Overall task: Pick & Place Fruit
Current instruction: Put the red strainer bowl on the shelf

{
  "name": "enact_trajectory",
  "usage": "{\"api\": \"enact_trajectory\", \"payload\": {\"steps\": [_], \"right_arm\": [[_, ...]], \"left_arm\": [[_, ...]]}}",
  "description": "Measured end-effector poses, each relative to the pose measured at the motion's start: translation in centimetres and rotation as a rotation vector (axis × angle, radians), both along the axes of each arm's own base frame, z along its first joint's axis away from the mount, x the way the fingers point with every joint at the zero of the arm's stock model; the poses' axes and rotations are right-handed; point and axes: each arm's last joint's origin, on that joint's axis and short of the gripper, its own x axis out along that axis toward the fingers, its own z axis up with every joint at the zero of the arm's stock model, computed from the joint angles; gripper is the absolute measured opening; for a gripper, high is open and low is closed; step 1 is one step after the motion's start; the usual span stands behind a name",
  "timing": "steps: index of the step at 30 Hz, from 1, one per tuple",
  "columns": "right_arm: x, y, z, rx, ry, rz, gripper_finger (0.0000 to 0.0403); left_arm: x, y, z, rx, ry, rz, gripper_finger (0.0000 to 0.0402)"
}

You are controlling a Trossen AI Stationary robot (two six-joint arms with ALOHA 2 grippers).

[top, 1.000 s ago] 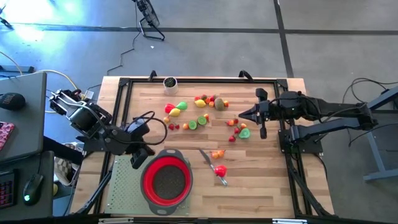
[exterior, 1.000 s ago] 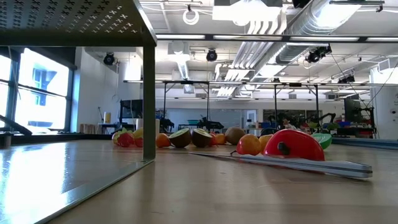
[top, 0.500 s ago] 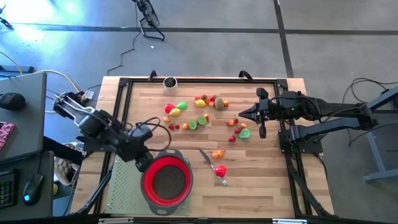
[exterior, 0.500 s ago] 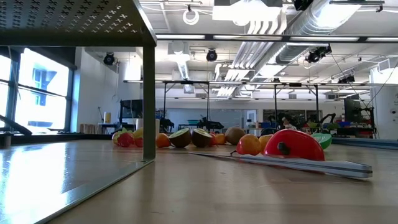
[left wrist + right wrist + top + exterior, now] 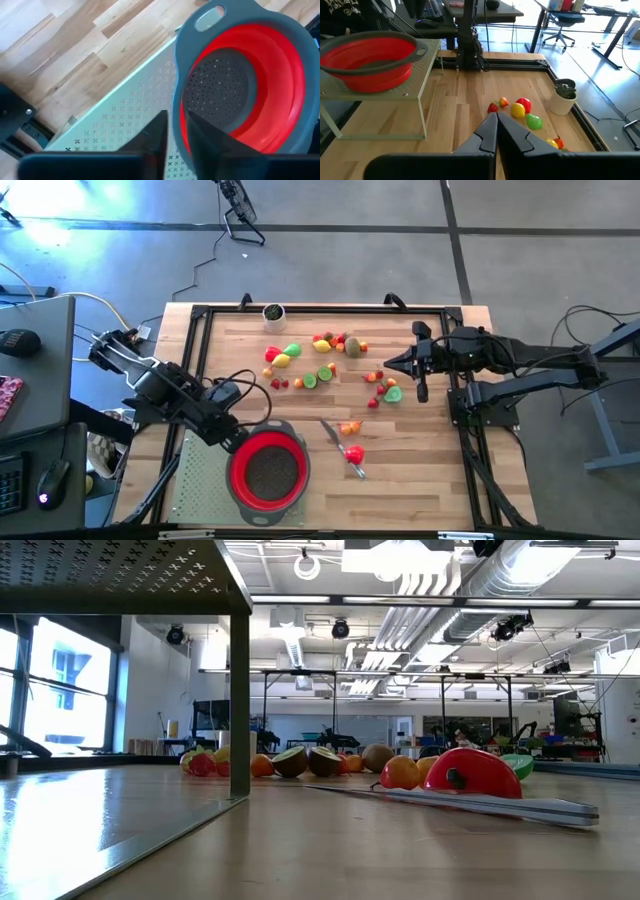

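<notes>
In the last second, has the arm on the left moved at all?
Yes. In the high view the left gripper has swung from beside the perforated stand toward the red strainer, reaching its grey rim.

The high view looks straight down on the whole wooden table (image 5: 400, 450) from well above. The low view sits at table-top height, close to the boards, facing level across them into the room, with a perforated metal stand (image 5: 130, 580) overhead. The left wrist view looks steeply down, very near the red strainer (image 5: 245, 95). The right wrist view faces across the table from farther back. The strainer shows in the high and both wrist views; the scattered fruit (image 5: 332, 366) in the high, low and right wrist views.
</notes>
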Motion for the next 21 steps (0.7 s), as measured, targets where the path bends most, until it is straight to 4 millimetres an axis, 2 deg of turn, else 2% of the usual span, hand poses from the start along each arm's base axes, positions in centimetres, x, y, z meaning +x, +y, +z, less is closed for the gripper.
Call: {"api": "enact_trajectory", "payload": {"steps": [6,9,16,21], "right_arm": [[0.0,0.0,0.0,0.000,0.000,0.000,0.0002],[0.0,0.0,0.0,0.000,0.000,0.000,0.0002],[0.0,0.0,0.0,0.000,0.000,0.000,0.0002],[0.0,0.0,0.0,0.000,0.001,0.000,0.0002]], "left_arm": [[0.1,-0.1,0.0,0.001,-0.010,-0.008,0.0184],[0.3,-0.2,-0.1,0.014,-0.016,-0.003,0.0215],[0.4,-0.1,-0.3,0.026,-0.025,0.034,0.0229],[0.8,-0.4,-2.5,0.048,0.046,0.041,0.0229]]}}
